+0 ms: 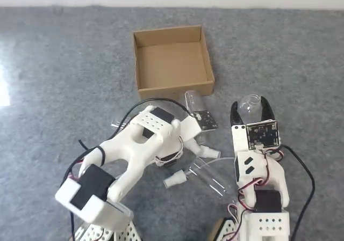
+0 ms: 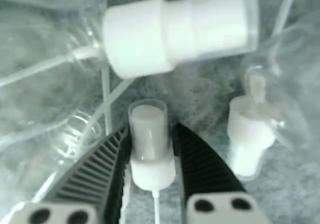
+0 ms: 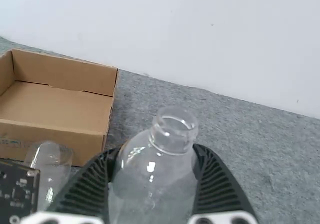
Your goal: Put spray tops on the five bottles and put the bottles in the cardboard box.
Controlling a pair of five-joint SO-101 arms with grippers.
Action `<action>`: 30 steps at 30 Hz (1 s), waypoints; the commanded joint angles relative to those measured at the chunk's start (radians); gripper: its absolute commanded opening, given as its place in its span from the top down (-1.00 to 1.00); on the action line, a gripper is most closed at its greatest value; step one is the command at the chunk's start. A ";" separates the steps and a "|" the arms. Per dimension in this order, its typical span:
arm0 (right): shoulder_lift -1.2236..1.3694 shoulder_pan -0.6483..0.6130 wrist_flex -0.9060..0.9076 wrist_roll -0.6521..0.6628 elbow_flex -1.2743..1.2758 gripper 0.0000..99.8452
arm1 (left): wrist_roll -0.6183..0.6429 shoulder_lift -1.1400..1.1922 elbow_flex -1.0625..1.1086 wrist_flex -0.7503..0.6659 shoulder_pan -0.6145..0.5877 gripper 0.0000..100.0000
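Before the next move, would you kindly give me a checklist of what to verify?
1. Left tool shut on spray top: ok.
2. Right tool shut on bottle: ok.
3. Bottle neck uncapped: ok.
4. Spray top over bottle neck: not ok, they are apart.
5. Spray top's tube straight: cannot tell.
6. Cardboard box open upward: ok.

An open-topped cardboard box sits on the counter. A clear, uncapped bottle stands upright, gripped by the right pincer. A white spray top is clamped in the left pincer. Another spray top lies loose. A second bottle apparently lies on its side just beside the box.
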 commanded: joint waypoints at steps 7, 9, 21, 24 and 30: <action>-0.013 0.002 -0.016 0.012 0.021 0.98 | 0.081 0.011 -0.013 0.071 0.097 0.94; -0.013 0.002 -0.016 0.012 0.021 0.98 | 0.083 0.011 -0.036 0.117 0.109 0.95; -0.013 0.002 -0.016 0.012 0.021 0.98 | 0.084 0.011 -0.108 0.209 0.109 0.95; -0.013 0.002 -0.016 0.012 0.021 0.98 | 0.100 0.011 -0.101 0.209 0.109 0.95; -0.013 0.002 -0.016 0.046 0.023 0.98 | 0.170 0.009 -0.101 0.209 0.110 0.96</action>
